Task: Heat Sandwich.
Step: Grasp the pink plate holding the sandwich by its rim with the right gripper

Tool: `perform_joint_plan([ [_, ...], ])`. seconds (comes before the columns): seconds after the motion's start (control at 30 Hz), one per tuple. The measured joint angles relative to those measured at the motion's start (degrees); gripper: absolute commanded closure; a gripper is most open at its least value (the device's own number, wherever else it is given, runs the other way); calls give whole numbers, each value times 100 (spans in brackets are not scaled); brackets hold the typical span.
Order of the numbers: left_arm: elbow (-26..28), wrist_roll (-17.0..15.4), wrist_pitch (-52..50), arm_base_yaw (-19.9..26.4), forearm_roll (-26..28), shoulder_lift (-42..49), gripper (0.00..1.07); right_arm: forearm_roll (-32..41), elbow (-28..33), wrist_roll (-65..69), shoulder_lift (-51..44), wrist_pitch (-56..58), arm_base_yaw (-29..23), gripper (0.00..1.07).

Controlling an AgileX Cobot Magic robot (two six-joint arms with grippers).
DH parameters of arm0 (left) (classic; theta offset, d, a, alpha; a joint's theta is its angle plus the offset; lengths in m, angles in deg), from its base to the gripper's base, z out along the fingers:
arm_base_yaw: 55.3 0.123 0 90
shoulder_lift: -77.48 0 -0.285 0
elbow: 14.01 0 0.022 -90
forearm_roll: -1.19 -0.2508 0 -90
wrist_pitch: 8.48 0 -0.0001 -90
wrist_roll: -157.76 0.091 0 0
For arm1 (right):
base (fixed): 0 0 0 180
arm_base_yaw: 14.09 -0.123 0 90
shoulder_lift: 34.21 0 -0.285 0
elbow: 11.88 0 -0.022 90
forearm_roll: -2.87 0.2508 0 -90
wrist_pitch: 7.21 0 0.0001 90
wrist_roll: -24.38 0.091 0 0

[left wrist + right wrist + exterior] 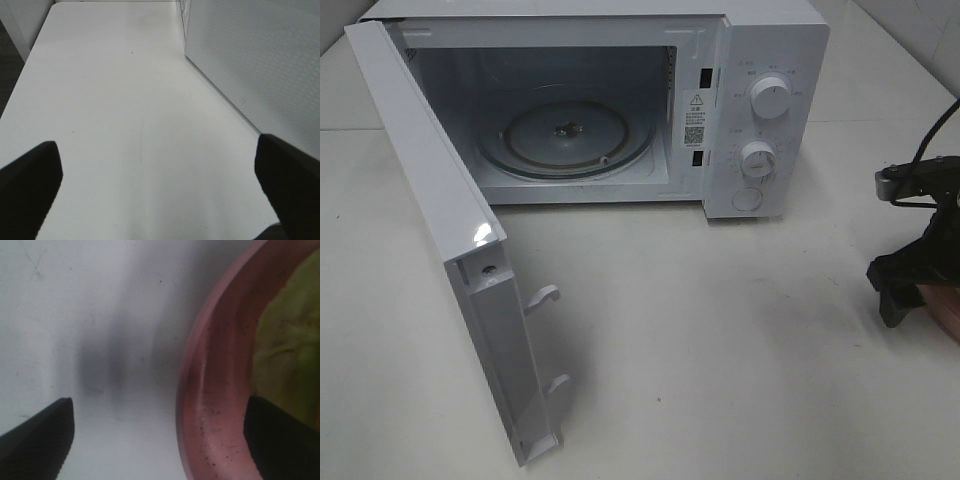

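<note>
The sandwich [292, 335] shows only in the right wrist view, as a green-yellow patch lying in a pink plate [215, 385]. My right gripper [160, 440] is open and straddles the plate's rim, with one finger over the plate and the other over bare table. In the exterior view that gripper [910, 290] hangs at the far right edge, above the plate [946, 308]. My left gripper [160, 192] is open over bare table and holds nothing; it is outside the exterior view. The white microwave [765, 120] stands at the back with its door [450, 230] swung wide open.
A glass turntable [565, 135] lies bare inside the microwave cavity. Two knobs [769, 97] sit on its right panel. The open door juts toward the front left, and its perforated panel [260, 65] stands close beside my left gripper. White tabletop [720, 350] spreads before the microwave.
</note>
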Motion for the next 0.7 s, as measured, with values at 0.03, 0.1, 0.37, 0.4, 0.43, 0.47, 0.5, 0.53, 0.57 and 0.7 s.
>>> perform_joint_plan([
  [0.03, 0, 0, 0, 0, 0, 0, 7, -6, 0, 6, 57, -23, 0, 21],
  [0.1, 0, 0, 0, 0, 0, 0, 7, -6, 0, 6, 103, -46, 0, 21],
  [0.37, 0, 0, 0, 0, 0, 0, 7, -11, 0, 6, 275, -172, 0, 25],
  [0.4, 0, 0, 0, 0, 0, 0, 7, -11, 0, 6, 275, -172, 0, 25],
  [0.43, 0, 0, 0, 0, 0, 0, 7, -11, 0, 6, 275, -172, 0, 27],
  [0.47, 0, 0, 0, 0, 0, 0, 7, -11, 0, 6, 275, -172, 0, 31],
  [0.5, 0, 0, 0, 0, 0, 0, 7, -11, 0, 6, 275, -166, 0, 34],
  [0.53, 0, 0, 0, 0, 0, 0, 7, -11, 0, 6, 275, -160, 0, 37],
  [0.57, 0, 0, 0, 0, 0, 0, 7, -11, 0, 6, 275, -160, 0, 37],
  [0.7, 0, 0, 0, 0, 0, 0, 7, -212, 0, 160, 309, -132, 0, 68],
])
